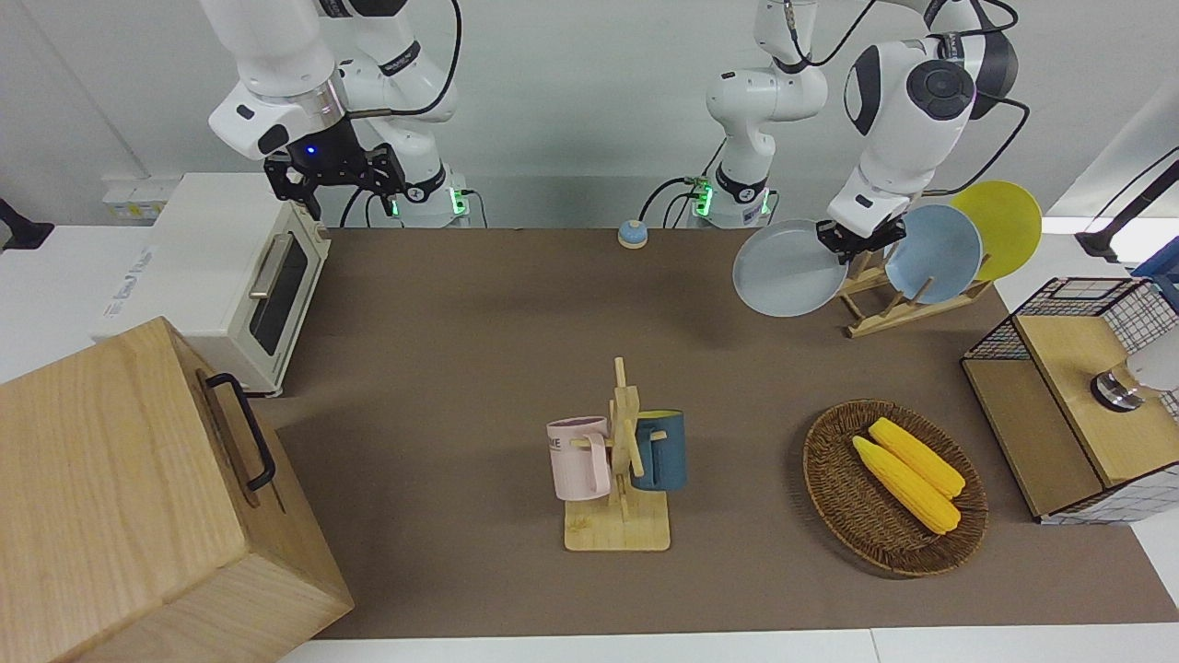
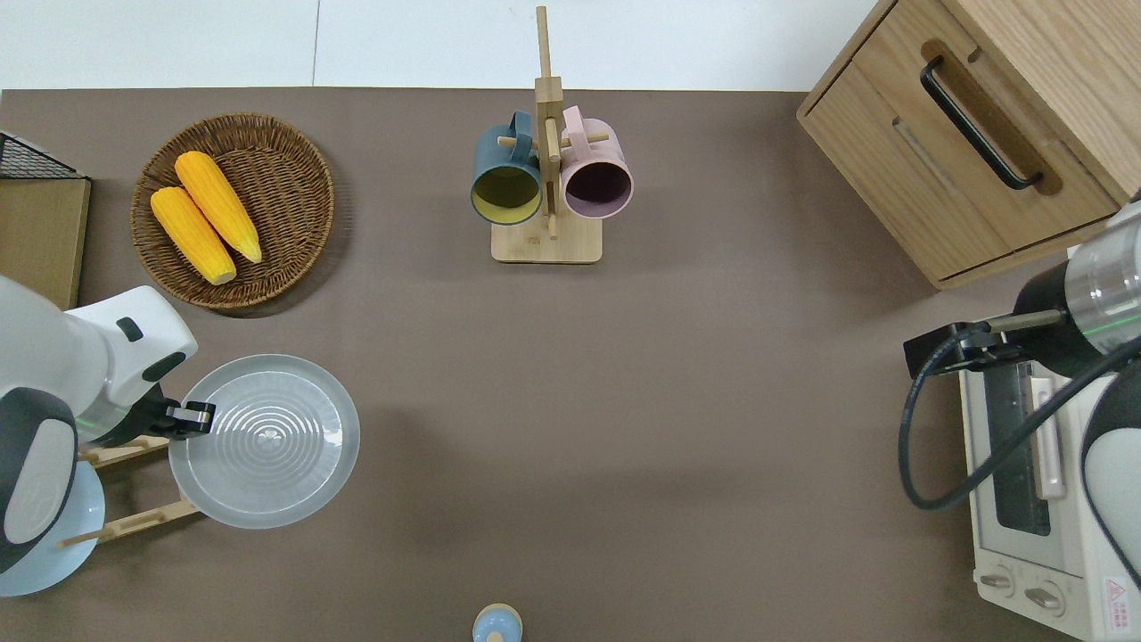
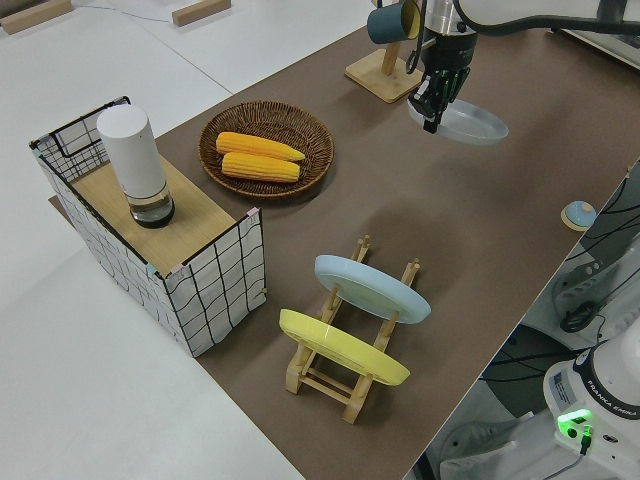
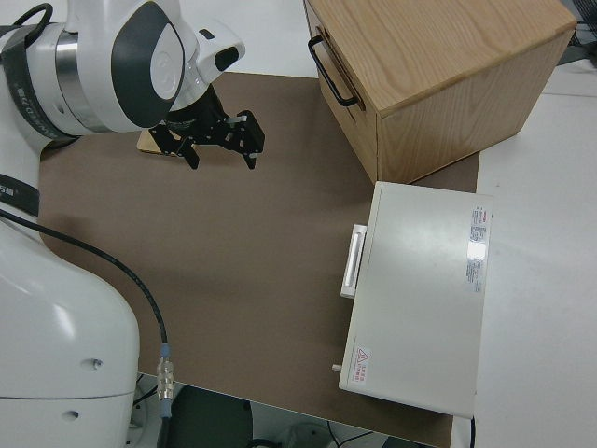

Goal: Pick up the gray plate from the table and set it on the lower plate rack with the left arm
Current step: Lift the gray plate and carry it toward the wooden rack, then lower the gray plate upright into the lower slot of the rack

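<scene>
Upper right of the front view: the left claw [image 1: 840, 237] pinches the gray plate [image 1: 788, 268] by its rim, held level in the air beside the rack [image 1: 875, 308], for slotting between its pegs.

Left gripper [image 2: 198, 416] clamped, raised; right arm — parked

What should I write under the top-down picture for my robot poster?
The left gripper holds the gray plate in the air by its rim, beside the lower plate rack.
</scene>
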`<state>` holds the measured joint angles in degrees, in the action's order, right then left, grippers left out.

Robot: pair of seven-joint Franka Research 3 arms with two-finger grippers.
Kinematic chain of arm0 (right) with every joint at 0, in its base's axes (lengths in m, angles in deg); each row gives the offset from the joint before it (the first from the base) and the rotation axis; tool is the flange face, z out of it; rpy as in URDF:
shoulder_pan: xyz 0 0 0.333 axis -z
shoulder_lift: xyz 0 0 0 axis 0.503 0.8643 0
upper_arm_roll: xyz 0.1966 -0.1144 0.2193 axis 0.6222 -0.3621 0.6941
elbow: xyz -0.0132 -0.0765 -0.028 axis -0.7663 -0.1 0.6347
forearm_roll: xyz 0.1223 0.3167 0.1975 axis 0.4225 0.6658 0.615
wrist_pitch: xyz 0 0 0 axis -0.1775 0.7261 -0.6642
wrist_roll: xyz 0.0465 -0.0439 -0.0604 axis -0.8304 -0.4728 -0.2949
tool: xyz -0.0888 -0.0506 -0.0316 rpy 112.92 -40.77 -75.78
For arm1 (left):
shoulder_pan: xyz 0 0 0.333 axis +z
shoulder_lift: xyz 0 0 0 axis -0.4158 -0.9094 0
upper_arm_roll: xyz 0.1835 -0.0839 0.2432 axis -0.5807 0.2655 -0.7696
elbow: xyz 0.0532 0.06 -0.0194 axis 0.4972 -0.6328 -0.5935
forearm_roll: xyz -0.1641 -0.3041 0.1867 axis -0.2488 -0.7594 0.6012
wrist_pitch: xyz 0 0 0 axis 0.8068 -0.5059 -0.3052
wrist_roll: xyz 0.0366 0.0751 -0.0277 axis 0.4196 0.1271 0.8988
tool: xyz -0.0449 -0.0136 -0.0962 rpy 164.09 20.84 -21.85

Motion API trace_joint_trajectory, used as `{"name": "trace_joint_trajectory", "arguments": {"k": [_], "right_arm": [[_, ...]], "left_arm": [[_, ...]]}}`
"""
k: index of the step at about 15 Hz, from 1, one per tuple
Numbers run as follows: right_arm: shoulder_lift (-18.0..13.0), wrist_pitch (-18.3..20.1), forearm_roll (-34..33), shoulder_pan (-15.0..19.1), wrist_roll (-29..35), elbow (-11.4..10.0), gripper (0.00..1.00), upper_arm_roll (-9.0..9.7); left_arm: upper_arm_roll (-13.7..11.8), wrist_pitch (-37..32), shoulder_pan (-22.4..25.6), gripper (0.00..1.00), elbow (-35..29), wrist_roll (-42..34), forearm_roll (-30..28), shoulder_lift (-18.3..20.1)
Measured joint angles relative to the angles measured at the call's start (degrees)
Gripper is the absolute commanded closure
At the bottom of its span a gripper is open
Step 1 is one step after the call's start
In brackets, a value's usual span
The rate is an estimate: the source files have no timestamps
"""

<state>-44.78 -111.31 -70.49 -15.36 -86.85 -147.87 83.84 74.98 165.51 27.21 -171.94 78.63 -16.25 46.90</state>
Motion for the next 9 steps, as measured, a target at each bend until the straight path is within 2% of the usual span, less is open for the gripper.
{"name": "trace_joint_trajectory", "arguments": {"k": [2, 6, 9], "right_arm": [[0.0, 0.0, 0.0, 0.0, 0.0, 0.0, 0.017, 0.0], [0.0, 0.0, 0.0, 0.0, 0.0, 0.0, 0.017, 0.0], [0.0, 0.0, 0.0, 0.0, 0.0, 0.0, 0.017, 0.0]], "left_arm": [[1.1, -1.5, -0.1, 1.0, 0.2, 3.1, 6.9, -0.2], [1.4, -6.0, -0.1, 1.0, 0.5, 4.2, 18.9, -0.4], [1.4, -7.7, 0.0, 1.0, 0.5, 4.4, 24.9, -0.9]]}}
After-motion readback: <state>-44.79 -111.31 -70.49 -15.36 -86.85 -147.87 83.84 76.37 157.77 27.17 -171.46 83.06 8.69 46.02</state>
